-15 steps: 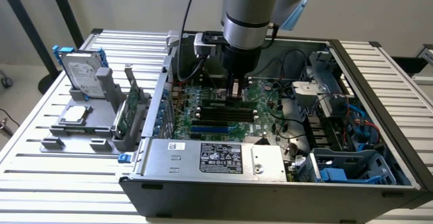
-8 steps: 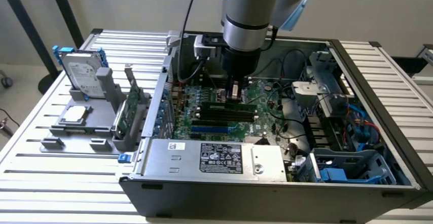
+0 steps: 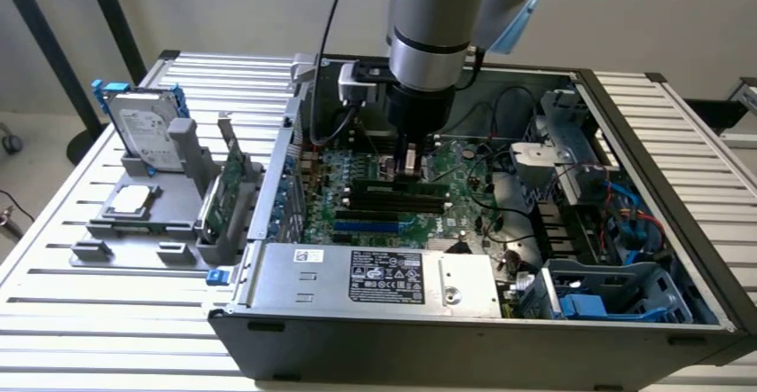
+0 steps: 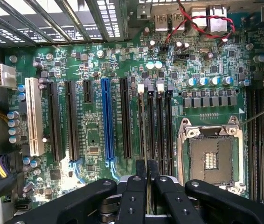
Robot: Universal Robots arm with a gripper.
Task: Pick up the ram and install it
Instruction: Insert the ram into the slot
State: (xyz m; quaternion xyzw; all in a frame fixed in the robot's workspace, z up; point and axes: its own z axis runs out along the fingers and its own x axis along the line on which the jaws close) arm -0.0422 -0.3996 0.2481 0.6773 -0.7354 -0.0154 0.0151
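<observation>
Edge-on, the ram (image 4: 148, 184) shows as a thin dark sliver, its chips hidden. My pincer (image 4: 148, 183) is clenched on it at the wrist view's lower centre, above the black slots (image 4: 155, 130) beside the empty socket (image 4: 211, 156), inside the case (image 3: 662, 144).

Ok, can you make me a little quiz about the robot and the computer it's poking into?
1. True or false: the gripper hangs over the grey holder outside the computer case.
2. Pick one. Among the black slots on the motherboard, one long slot stands out. What colour is it? A red, B blue, C yellow.
3. Fill the gap: the square processor socket has no chip in it, so it is ___.

Key: 1 false, it is down inside the case, over the motherboard. 2 B. 3 empty.
</observation>
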